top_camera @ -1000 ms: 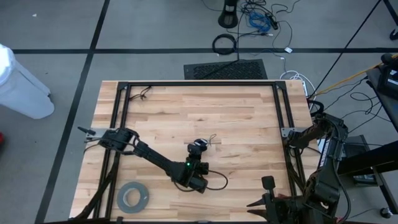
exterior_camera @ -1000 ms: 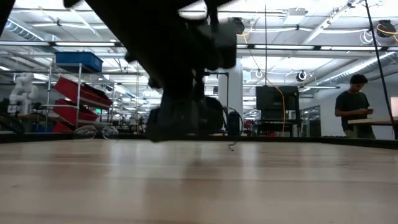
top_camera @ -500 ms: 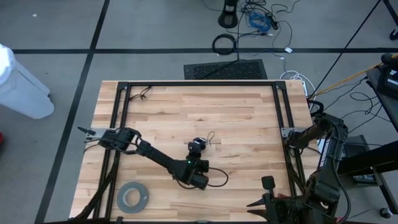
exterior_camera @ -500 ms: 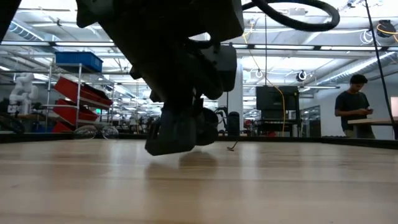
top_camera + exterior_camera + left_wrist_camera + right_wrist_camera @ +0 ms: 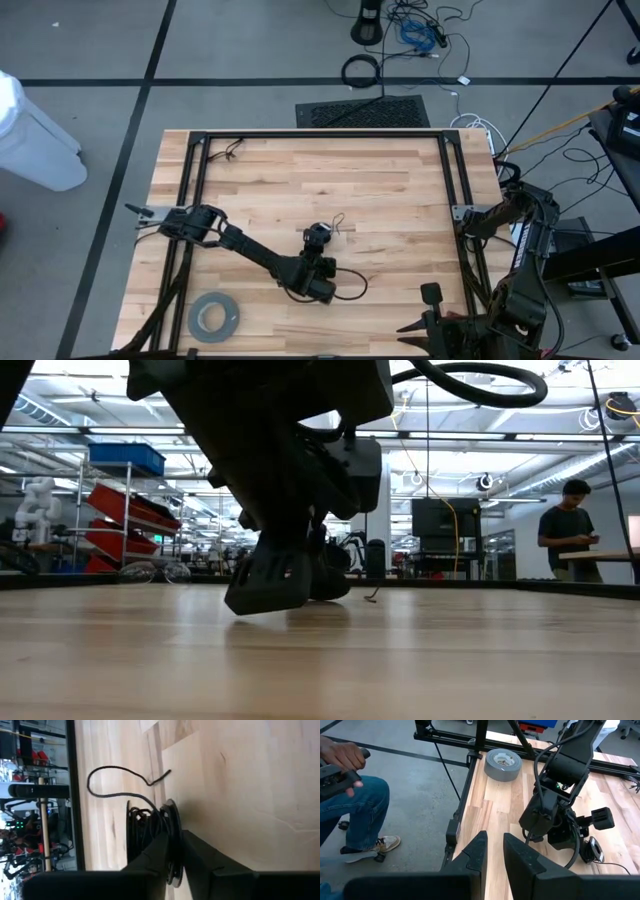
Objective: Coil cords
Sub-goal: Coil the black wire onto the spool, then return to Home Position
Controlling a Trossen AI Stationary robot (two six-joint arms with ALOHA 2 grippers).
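Left wrist view: disc between left tool fingers (wire coiled).

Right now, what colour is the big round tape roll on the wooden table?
Grey; the tape roll shows best in the right wrist view.

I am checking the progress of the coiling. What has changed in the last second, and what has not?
The left gripper came down a little, taking the small round black disc with its wound thin wire along. In the low view it sank closer to the table. The right gripper and the grey tape roll stayed put.
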